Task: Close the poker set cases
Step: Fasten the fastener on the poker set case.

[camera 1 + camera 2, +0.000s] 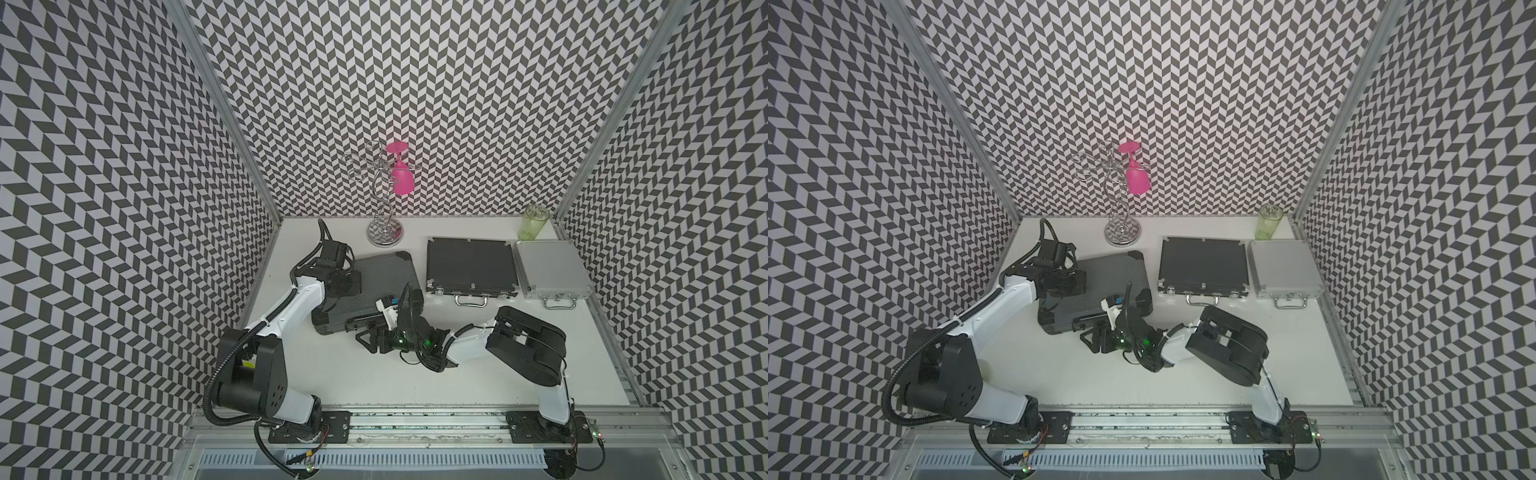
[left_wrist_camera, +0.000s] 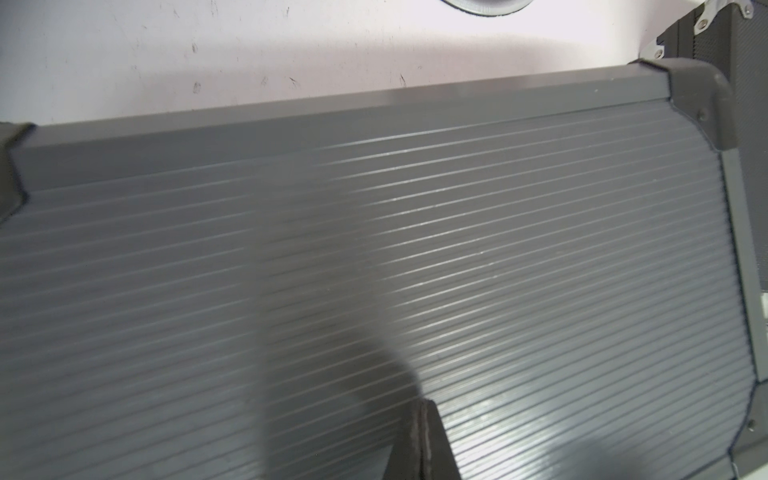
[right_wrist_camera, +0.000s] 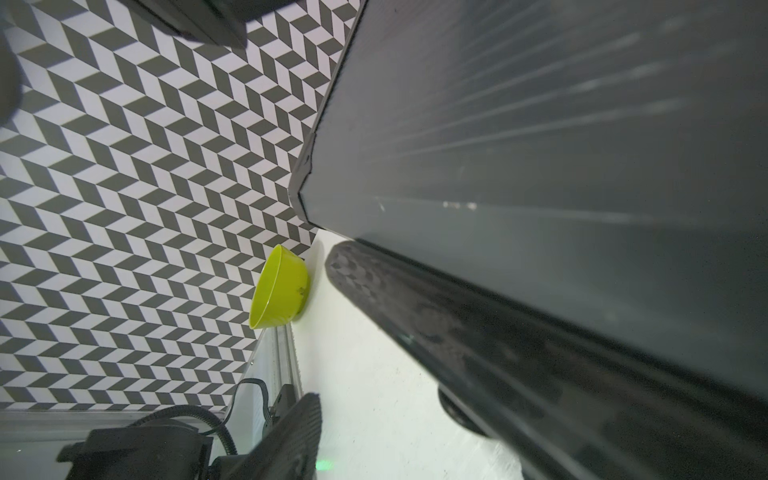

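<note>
Three poker set cases lie on the white table with their lids down, seen in both top views. The large ribbed dark-grey case (image 1: 380,276) is on the left. The flat black case (image 1: 469,266) with a silver handle is in the middle, and the small silver case (image 1: 550,268) is on the right. My left gripper (image 2: 422,415) is shut, its tip on the dark-grey lid (image 2: 498,249). My right gripper (image 1: 368,330) stands open, turned on its side at that case's front edge. The black handle (image 3: 478,345) lies along its gap, and only one finger (image 3: 297,432) shows clearly.
A chrome glass stand (image 1: 384,232) holding a pink glass (image 1: 403,178) stands at the back behind the dark-grey case. A green tumbler (image 1: 534,222) is in the back right corner. A yellow-green bowl (image 3: 280,289) sits against the patterned wall.
</note>
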You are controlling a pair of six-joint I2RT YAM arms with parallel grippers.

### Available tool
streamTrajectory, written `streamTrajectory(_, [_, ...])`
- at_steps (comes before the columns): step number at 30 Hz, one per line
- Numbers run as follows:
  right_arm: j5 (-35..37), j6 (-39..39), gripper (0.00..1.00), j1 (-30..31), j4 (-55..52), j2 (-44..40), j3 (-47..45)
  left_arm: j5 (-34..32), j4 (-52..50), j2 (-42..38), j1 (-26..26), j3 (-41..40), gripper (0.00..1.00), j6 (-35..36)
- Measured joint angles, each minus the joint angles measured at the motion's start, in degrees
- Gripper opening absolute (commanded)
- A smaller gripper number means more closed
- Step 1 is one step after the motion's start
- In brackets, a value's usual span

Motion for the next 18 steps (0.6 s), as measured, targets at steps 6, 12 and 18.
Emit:
streamTrajectory(6, [-0.9,0.5,0.74,-0.3,-0.6,0.0,1.9,0.0,-0.3,0.2,0.0,0.3,0.07,0.0])
streamTrajectory(12, [-1.1,1.9,0.74,-0.5,0.3,-0.1,2.3,0.0,-0.3,0.2,0.0,0.3,0.07,0.0])
streamTrajectory(18, [-0.9,2.5,0.74,-0.4,-1.4,-0.1,3.3,0.0,-0.3,0.2,0.0,0.3,0.07,0.0])
